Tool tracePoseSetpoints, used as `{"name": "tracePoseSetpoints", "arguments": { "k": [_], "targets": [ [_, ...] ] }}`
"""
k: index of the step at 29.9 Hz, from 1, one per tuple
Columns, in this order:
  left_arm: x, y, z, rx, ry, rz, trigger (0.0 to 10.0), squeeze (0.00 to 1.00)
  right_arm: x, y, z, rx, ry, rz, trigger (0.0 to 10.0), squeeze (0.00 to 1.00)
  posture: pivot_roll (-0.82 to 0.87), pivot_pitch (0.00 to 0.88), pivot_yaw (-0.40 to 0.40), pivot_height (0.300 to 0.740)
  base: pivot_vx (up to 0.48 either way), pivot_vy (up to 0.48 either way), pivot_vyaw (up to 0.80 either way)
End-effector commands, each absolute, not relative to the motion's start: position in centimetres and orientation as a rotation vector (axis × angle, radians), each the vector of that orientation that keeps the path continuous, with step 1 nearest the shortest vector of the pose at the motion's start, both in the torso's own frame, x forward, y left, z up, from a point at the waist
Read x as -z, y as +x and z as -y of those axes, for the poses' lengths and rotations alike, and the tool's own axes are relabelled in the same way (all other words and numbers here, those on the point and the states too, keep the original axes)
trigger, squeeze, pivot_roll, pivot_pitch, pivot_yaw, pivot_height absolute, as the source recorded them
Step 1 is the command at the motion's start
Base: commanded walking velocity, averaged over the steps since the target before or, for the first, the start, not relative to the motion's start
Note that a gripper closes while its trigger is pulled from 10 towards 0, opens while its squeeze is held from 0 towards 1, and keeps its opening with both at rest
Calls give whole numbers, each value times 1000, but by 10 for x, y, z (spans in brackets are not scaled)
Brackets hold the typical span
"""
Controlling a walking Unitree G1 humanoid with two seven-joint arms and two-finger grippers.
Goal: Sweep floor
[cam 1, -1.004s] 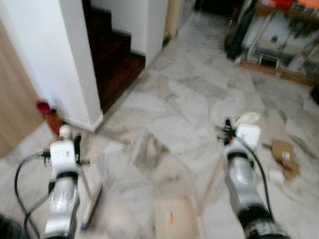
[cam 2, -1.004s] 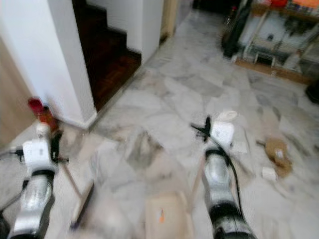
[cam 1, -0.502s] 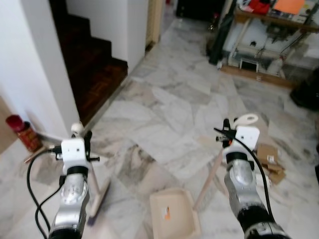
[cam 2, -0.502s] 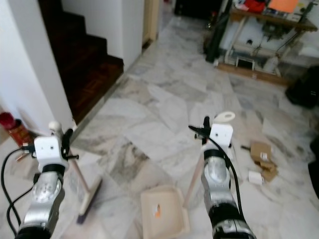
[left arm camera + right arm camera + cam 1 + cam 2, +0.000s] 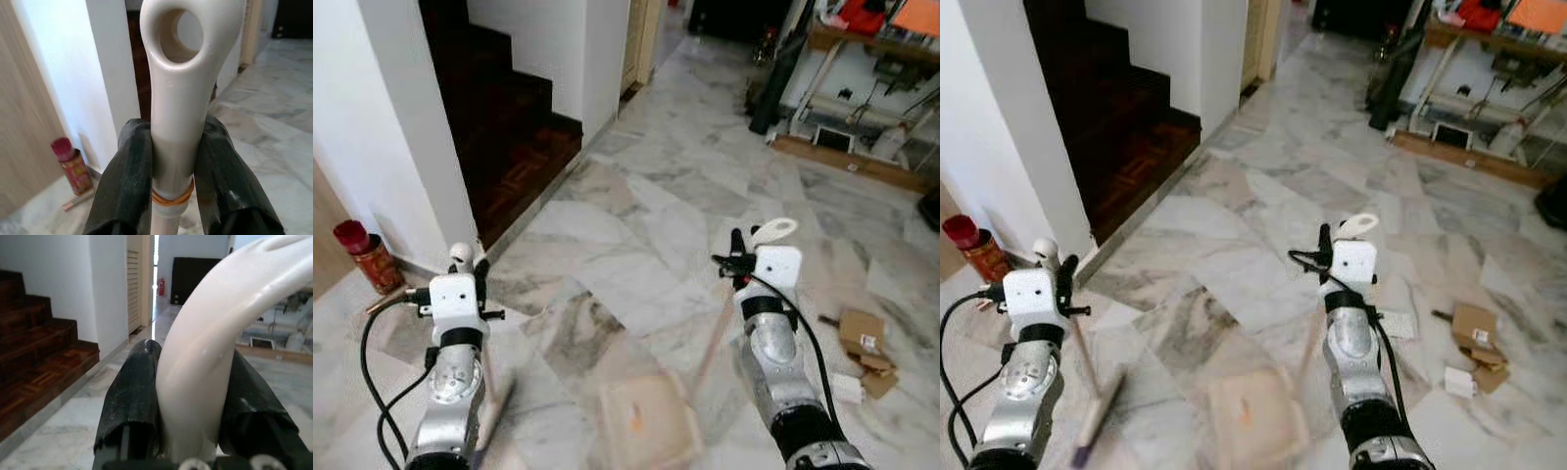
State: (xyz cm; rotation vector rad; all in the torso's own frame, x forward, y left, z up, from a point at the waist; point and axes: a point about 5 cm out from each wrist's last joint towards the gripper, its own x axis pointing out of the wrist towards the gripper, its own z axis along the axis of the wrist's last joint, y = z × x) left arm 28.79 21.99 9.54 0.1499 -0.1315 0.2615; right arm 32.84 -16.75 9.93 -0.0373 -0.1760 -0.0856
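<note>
Your left claw (image 5: 173,166) is clamped on the broom handle (image 5: 183,93), brush head on the marble floor (image 5: 636,215) beside the dustpan (image 5: 646,423). Your right claw (image 5: 188,396) grips the dustpan handle (image 5: 210,362). Cardboard scraps (image 5: 864,338) lie well right of the dustpan, unswept, so most sweeping looks left to do.

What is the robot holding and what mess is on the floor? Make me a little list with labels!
left pincer: shut on the broom handle
broom head: low on the floor by the left arm, blurred
right pincer: shut on the dustpan handle
dustpan: on the floor between the arms, blurred
mess: cardboard scraps on the marble floor, to the robot's right
red can: stands by the white wall, on the left
stairs: dark wood, ahead on the left
</note>
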Motion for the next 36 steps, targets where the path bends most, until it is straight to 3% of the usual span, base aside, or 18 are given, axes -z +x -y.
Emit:
{"name": "tracePoseSetpoints", "arguments": {
  "k": [1,11,18,29,36],
  "targets": [
    [-105,294,-207,-224,137,177,10000,0,-105,330,180,111,-57,193,10000,0,119,0,-94,740,311,0,0],
    [-106,293,-208,-230,139,174,10000,0,-105,329,170,53,-78,193,10000,0,120,0,-94,740,313,0,0],
    [-106,293,-208,-229,138,176,10000,0,-104,329,167,29,-75,191,10000,0,122,0,-95,740,314,0,759],
    [-107,294,-208,-220,141,173,10000,0,-105,330,165,24,-48,196,10000,0,130,0,-91,740,313,0,0],
    [-109,296,-210,-186,158,168,10000,0,-101,328,172,83,-43,181,10000,0,123,0,-43,740,315,0,0]
  ]
}}
